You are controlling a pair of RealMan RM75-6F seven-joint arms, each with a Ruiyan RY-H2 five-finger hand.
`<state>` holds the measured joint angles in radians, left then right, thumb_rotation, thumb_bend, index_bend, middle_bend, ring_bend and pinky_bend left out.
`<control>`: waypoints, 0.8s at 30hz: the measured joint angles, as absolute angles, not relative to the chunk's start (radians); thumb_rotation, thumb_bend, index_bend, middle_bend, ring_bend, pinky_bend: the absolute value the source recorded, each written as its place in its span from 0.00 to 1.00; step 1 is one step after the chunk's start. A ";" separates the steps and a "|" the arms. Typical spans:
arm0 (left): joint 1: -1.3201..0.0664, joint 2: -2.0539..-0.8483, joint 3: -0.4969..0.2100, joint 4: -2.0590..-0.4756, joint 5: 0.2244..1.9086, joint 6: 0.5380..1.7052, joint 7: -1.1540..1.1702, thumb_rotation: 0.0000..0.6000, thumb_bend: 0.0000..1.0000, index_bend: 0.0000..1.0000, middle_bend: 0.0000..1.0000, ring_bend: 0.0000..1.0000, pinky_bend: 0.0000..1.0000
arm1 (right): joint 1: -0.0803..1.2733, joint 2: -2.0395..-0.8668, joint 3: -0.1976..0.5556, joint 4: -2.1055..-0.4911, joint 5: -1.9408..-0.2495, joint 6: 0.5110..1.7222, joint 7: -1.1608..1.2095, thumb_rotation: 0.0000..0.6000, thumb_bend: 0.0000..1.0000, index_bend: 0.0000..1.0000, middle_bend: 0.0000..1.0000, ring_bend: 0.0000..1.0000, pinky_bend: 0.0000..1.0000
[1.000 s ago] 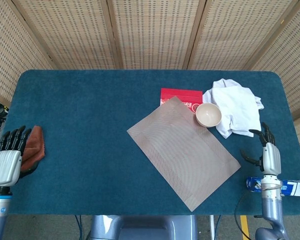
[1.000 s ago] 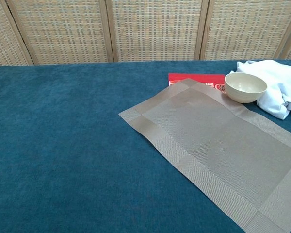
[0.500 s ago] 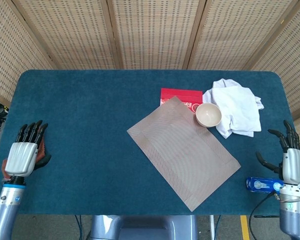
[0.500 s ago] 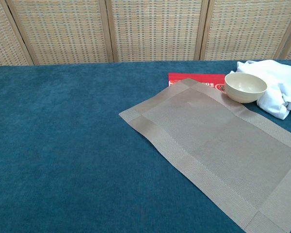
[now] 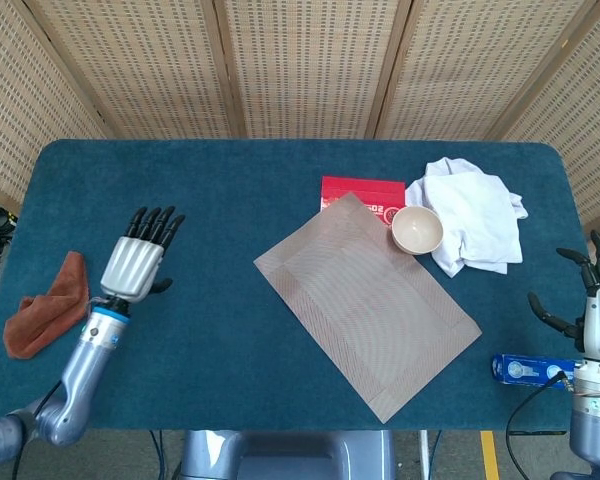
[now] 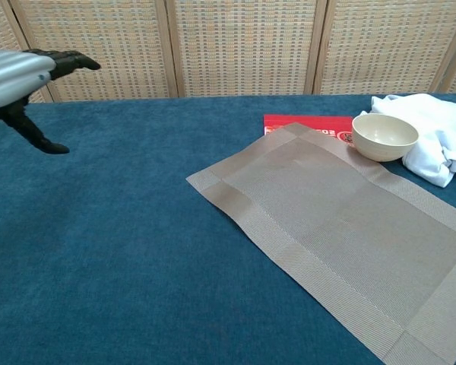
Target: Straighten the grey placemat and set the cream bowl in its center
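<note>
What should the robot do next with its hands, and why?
Probably move the left hand right, toward the near-left corner of the grey placemat. The mat lies crooked on the table, overlapping the red packet, and the cream bowl sits at its far edge, not in the middle. Both hands are empty.

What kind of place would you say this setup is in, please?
Probably a staged indoor test area, not a real dining room: a table covered in blue fabric, woven screen panels closing it in, and a grey placemat with a cream bowl.

Woven matt placemat [image 5: 367,304], smooth bowl [image 5: 417,230]
</note>
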<state>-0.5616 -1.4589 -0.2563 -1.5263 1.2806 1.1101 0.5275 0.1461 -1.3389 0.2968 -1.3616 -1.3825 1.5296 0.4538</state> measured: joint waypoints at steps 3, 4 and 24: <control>-0.622 -1.519 -0.268 -1.454 1.260 1.058 0.551 1.00 0.12 0.05 0.00 0.00 0.00 | 0.146 -1.335 0.302 -1.361 -1.376 1.530 0.464 1.00 0.39 0.27 0.02 0.00 0.00; -0.645 -1.542 -0.273 -1.424 1.252 1.040 0.560 1.00 0.12 0.05 0.00 0.00 0.00 | 0.146 -1.334 0.303 -1.361 -1.374 1.530 0.467 1.00 0.39 0.27 0.02 0.00 0.00; -0.950 -1.852 -0.307 -1.021 1.101 0.836 0.733 1.00 0.12 0.00 0.00 0.00 0.00 | 0.137 -1.307 0.316 -1.383 -1.353 1.537 0.508 1.00 0.39 0.27 0.02 0.00 0.00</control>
